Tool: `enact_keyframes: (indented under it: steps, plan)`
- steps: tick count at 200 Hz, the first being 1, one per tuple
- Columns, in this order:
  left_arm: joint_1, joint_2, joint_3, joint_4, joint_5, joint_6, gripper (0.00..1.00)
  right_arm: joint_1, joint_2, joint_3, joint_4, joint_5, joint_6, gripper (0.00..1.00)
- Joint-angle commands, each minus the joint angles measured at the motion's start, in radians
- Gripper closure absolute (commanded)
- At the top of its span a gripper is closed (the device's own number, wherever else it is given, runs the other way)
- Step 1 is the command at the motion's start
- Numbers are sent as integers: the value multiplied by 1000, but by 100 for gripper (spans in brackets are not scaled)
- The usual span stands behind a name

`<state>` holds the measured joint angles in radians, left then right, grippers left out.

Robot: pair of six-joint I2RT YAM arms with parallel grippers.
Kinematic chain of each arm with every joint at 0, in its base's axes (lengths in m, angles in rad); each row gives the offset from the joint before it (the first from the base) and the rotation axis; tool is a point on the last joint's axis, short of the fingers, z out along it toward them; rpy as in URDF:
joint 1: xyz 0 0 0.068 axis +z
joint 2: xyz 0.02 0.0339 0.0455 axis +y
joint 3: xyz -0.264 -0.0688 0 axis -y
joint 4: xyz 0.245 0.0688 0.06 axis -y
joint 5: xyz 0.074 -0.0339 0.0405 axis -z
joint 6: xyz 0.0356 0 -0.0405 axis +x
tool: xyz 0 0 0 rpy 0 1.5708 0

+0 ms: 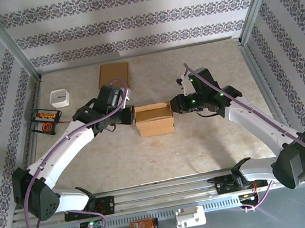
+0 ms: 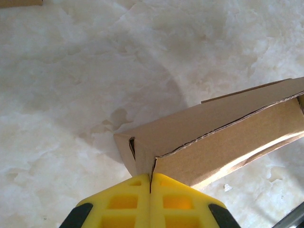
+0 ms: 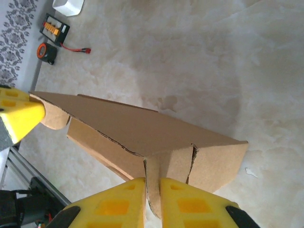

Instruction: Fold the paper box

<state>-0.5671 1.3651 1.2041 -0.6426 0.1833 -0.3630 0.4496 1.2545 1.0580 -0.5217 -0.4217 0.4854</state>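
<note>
The box is held above the middle of the bench, well clear of every edge, with its long sides running left to right. It is brown card, already raised into a shallow oblong shell. A card panel slopes in the wrist views and thin gaps show along its creases, and the box is open at the top.

The left pincer is at the box's left end, its yellow fingers pressed together on a thin card edge at the corner. The right pincer is at the other end, nipping a narrow end flap between near-closed fingers.

I judge the step in hand to be closing the ends — both flaps gripped, neither yet tucked home. The next move probably calls for steadying one end while the other flap is turned inward and pushed into its slot — gently, as thin card buckles.

A flat card sheet lies at the far edge, and a white tub near the far-left corner.
</note>
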Motion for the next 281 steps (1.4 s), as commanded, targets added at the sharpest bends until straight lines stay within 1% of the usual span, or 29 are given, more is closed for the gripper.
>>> enact_keyframes:
  steps: [1, 29, 93, 158, 190, 238, 281]
  plan:
    - [10, -20, 3, 36, 28, -39, 100, 8, 1, -1, 44, 11, 73, 83]
    - [10, -20, -1, 44, 27, -48, 100, 8, 18, -7, 45, 17, 86, 83]
    - [10, -12, 1, 43, 21, -53, 100, 9, 40, -11, 72, -24, 105, 82]
    - [16, -15, 5, 38, 24, -80, 100, 14, 44, -65, 27, 68, 17, 83]
    - [34, -17, 3, 59, 74, -132, 100, 15, 39, -69, 23, 80, 5, 83]
    - [83, -5, -31, 120, 193, -266, 100, 24, 43, -64, 26, 77, 6, 83]
    - [94, 3, -53, 126, 211, -270, 100, 40, 51, -63, 29, 76, 7, 83]
